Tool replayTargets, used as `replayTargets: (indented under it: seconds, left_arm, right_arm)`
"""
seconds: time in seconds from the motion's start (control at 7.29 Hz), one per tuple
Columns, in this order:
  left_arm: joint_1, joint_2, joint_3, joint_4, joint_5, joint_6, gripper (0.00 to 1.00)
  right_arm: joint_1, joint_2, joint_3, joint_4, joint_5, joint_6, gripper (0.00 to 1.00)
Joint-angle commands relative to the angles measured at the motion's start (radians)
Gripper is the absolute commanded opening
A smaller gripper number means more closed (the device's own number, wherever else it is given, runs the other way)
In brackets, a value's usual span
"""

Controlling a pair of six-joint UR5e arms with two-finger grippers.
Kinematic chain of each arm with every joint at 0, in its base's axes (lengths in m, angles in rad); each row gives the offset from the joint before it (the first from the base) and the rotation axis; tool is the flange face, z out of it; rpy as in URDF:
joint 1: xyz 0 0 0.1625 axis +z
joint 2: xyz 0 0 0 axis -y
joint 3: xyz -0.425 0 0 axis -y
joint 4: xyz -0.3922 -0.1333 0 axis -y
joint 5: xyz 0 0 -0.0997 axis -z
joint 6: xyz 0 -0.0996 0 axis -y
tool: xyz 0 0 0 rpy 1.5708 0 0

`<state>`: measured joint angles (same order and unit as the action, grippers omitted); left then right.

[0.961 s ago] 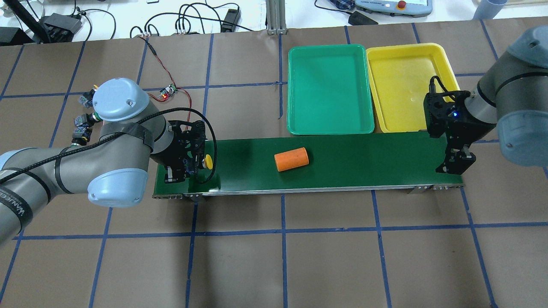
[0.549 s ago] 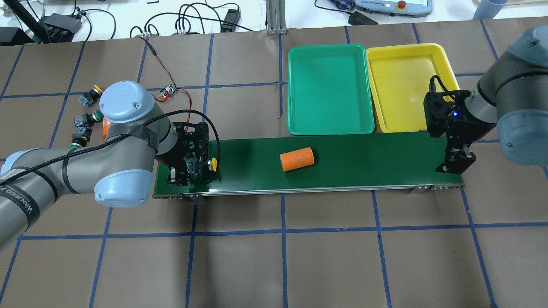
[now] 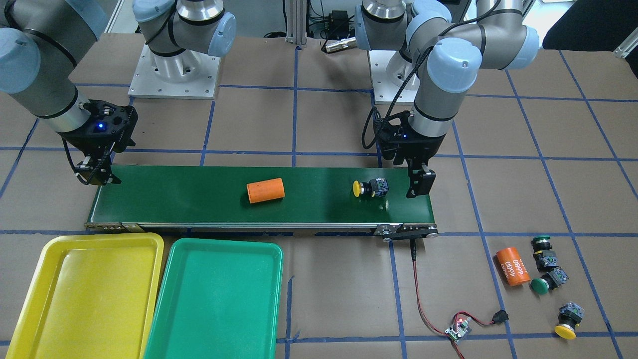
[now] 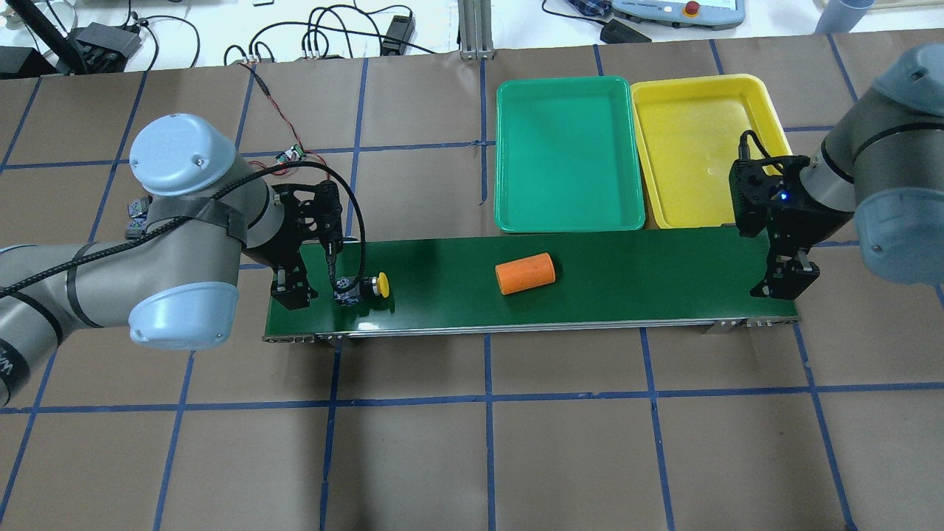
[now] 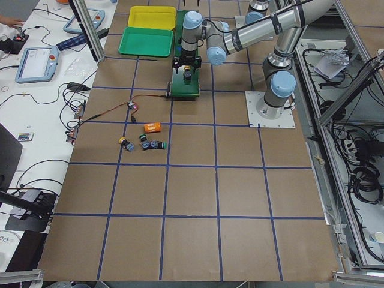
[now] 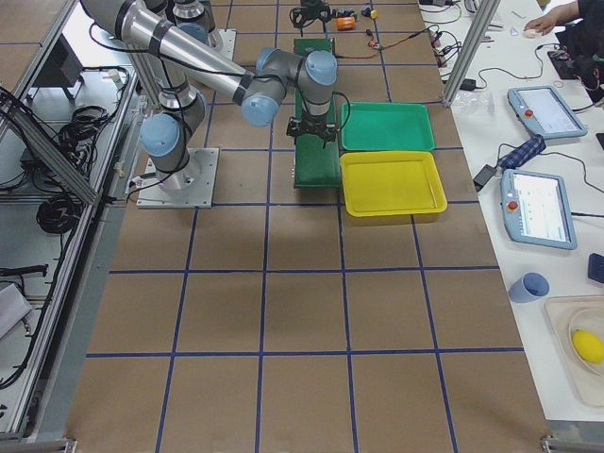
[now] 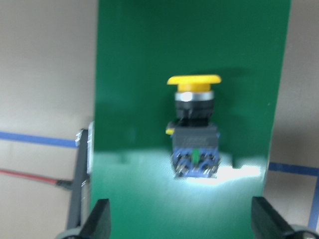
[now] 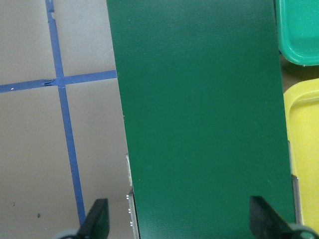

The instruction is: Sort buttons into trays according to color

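Observation:
A yellow button [image 4: 363,287] lies on its side, free, on the dark-green conveyor belt [image 4: 627,280], near the belt's left end in the overhead view. It also shows in the front view [image 3: 371,188] and the left wrist view [image 7: 194,134]. My left gripper [image 4: 308,273] is open and empty, just behind the button. My right gripper [image 4: 785,280] is open and empty over the belt's other end. The green tray [image 4: 564,155] and yellow tray [image 4: 693,147] hold nothing. Two green buttons [image 3: 541,243] [image 3: 541,285] and one yellow button [image 3: 565,329] lie on the table.
An orange cylinder [image 4: 524,273] lies on the belt's middle. A second orange cylinder marked 4680 [image 3: 513,265] lies by the loose buttons. A small circuit board [image 3: 459,328] with a red wire sits beside the belt's end.
My left gripper has let go of the yellow button onto the belt and risen a little. The orange cylinder has moved right along the belt. The right arm is still.

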<state>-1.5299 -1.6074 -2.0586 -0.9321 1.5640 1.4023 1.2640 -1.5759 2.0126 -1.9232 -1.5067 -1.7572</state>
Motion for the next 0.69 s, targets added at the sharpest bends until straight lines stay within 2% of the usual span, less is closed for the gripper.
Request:
replayTargets:
  seconds: [0.0,0.14,0.27,0.41,0.55]
  left_arm:
    - [0.199,-0.101,0.125,-0.029,-0.007,-0.109,1.0]
    - [0.303,-0.167,0.273,-0.18,-0.062,-0.097,1.0]
    - [0.363,-0.259,0.436,-0.261,-0.061,-0.095,1.0]
    - [0.378,-0.354,0.556,-0.266,-0.053,-0.106,1.0]
    - [0.407,-0.432,0.625,-0.266,-0.012,-0.098,1.0]
  right_arm:
    - [0.0,-0.004,0.001,0.012,0.009,0.007,1.0]
    - [0.0,-0.006,0.0,0.036,0.038,0.004,1.0]
    - [0.0,-0.003,0.0,0.035,0.043,0.005,1.0]
    - [0.0,0.001,0.0,0.035,0.04,0.004,1.0]
    - [0.0,0.014,0.001,0.033,0.036,-0.02,1.0]
